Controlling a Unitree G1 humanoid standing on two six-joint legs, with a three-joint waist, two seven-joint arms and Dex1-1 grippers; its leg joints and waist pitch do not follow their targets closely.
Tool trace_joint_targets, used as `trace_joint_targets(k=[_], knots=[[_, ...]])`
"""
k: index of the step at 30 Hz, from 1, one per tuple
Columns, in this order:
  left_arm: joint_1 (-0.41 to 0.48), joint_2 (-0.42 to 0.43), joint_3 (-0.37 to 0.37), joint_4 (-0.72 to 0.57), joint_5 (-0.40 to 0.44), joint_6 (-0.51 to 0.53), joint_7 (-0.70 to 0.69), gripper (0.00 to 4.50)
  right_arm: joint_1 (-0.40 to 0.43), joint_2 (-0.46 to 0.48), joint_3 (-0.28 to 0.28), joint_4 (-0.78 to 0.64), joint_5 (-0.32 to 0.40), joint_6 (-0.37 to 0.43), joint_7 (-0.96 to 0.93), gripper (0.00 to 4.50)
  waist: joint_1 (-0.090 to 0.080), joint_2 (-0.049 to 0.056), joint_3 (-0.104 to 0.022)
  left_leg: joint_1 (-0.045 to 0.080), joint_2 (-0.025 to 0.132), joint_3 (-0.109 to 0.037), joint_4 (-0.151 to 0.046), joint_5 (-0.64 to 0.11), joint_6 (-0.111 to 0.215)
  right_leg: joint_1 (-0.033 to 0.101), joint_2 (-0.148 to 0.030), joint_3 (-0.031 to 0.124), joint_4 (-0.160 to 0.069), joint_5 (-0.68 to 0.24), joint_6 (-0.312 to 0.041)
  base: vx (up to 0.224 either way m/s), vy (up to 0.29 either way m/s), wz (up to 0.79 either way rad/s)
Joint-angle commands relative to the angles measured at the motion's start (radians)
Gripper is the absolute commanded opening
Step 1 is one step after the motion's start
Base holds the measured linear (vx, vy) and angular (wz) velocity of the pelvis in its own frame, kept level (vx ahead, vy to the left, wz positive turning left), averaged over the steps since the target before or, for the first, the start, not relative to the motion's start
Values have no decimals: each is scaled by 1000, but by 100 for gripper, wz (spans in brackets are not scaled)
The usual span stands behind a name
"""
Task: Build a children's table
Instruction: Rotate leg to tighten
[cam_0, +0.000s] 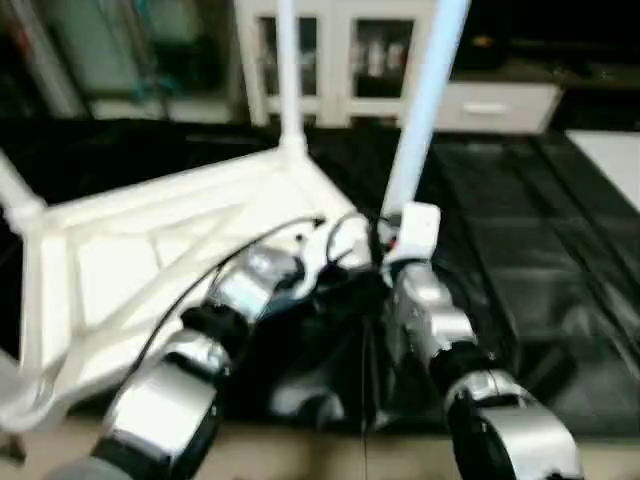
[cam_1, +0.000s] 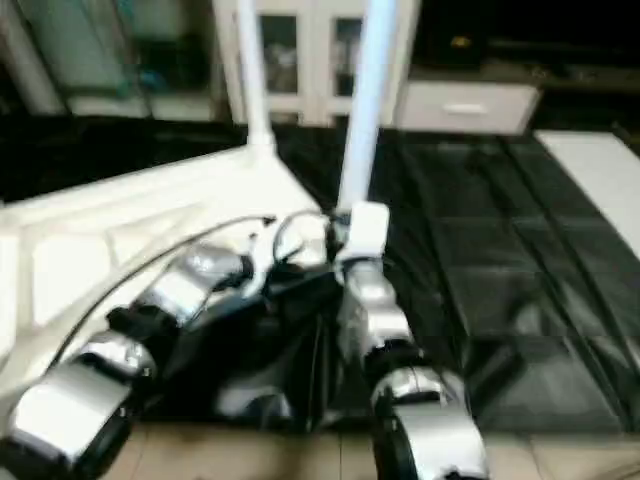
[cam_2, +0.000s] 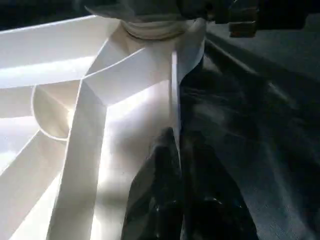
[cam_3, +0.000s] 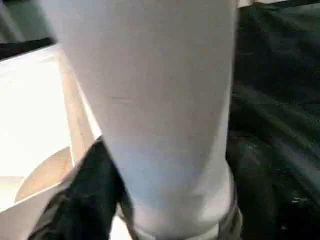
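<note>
So the tabletop (cam_0: 150, 250) is lying upside down on the black-draped worktop (cam_0: 520, 260), ribs up, and the leg (cam_0: 425, 110) being worked on stands nearly upright at the corner nearest the robot. Another leg (cam_0: 287, 70) is already standing in the far corner socket.

The right hand (cam_3: 165, 200) has its black fingers spread around the leg's fat lower end, one on each side, so it's gripping the tube. The left hand (cam_2: 176, 165) is pressed together on the thin edge wall of the top just below that corner, pinching it to hold the thing still.

My take on doing this step well: keep the leg square to the socket and push straight down its axis. Any tilt and a tapered tube will probably jam on the socket lip. The left hand's pinch matters too, since smooth plastic on that cloth looks like it could slide.

Material-wise it's all glossy white moulded plastic. The underside has diagonal ribs meeting curved walls and a round collar at the corner; the legs are plain round tubes narrowing toward the top. The cloth is dark, creased and slightly shiny.
</note>
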Motion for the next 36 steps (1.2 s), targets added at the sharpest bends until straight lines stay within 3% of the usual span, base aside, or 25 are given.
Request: trace_joint_targets(k=[1,2,3,5,6,7,9,11,15,16,17,19,20,24,27,32,34,36], knots=[[16,17,-14,2,6,8,-28,0,8,-19,-2,-15,16,-18,68,334,27,-24,-70,-39,-17,-12,-36,-219,65,48,-78,62,-147,-711,-57,106,-76,-18],[25,26,-16,-8,4,4,-42,0,18,-39,5,-40,19,-18,132,367,56,6,-98,-44,-2,-11,-39,31,65,40,-37,42,-96,-262,-116,106,-76,-18],[25,26,-16,-8,4,4,-42,0,18,-39,5,-40,19,-18,132,367,51,9,-97,-45,0,-12,-33,76,73,35,-26,39,-78,-104,-159,109,-67,-9],[35,33,-10,-16,-4,9,-55,0,30,-59,0,-76,35,-13,185,387,50,14,-97,-78,-15,-7,-22,100,73,51,-4,30,-57,162,-221,69,-28,-7],[45,47,-13,-28,-5,2,-77,0,46,-85,12,-122,48,13,274,398,47,14,-98,-64,-10,-2,-21,22,79,43,0,30,-60,194,-256,55,8,-8],[46,49,-14,-29,-5,1,-80,0,48,-87,13,-126,49,16,281,410,45,15,-97,-67,-9,-3,-24,-3,85,51,0,28,-60,189,-265,0,0,0],[58,67,-24,-45,-8,-11,-129,0,72,-134,39,-187,56,39,398,424,41,17,-95,-62,0,-5,-29,-61,84,50,-1,26,-67,118,-281,0,0,0],[70,83,-33,-57,-8,-24,-175,0,101,-190,77,-244,58,64,527,432,38,17,-91,-59,3,-3,-31,-103,88,51,0,26,-75,60,-274,0,0,0],[94,113,-51,-90,-15,-18,-245,0,153,-279,131,-347,74,112,717,447,38,15,-76,-49,9,1,-45,-216,64,49,-5,29,-99,-126,-248,0,0,0],[103,122,-59,-106,-22,-15,-277,0,169,-306,142,-384,88,139,773,447,39,6,-76,-49,9,1,-50,-238,54,50,-9,30,-105,-199,-228,0,0,0],[109,128,-66,-120,-25,-9,-299,0,180,-327,152,-409,91,148,816,447,41,9,-75,-46,11,0,-51,-245,48,48,-13,33,-108,-239,-216,0,0,0],[121,143,-79,-143,-28,-5,-340,0,193,-361,166,-435,92,154,878,447,47,-1,-77,-45,13,1,-51,-228,47,45,-14,34,-108,-242,-213,0,0,0],[134,160,-92,-170,-28,1,-378,0,201,-390,175,-453,94,162,928,447,50,3,-80,-46,14,-1,-49,-209,48,46,-16,35,-104,-217,-218,0,0,0],[175,210,-130,-259,-26,25,-499,0,232,-467,213,-513,123,223,1106,447,58,1,-83,-49,15,1,-42,-145,73,49,-11,33,-88,-94,-255,0,0,0],[175,210,-130,-259,-26,25,-499,0,232,-467,213,-513,123,223,1106,447,62,0,-82,-48,14,3,-41,-155,71,45,-11,32,-90,-105,-263,0,0,0],[175,211,-131,-260,-26,25,-501,0,233,-468,214,-513,123,223,1110,447,71,0,-82,-42,15,3,-44,-187,46,42,-14,35,-95,-172,-243,0,0,0],[186,227,-150,-278,-19,23,-538,0,245,-485,249,-519,113,228,1173,447,70,6,-85,-44,16,2,-42,-178,46,44,-11,34,-91,-132,-249,0,0,0],[185,235,-171,-270,-8,13,-561,0,255,-490,287,-517,89,225,1213,431,70,2,-86,-47,14,4,-40,-159,55,45,-9,34,-87,-94,-254,0,0,0]])
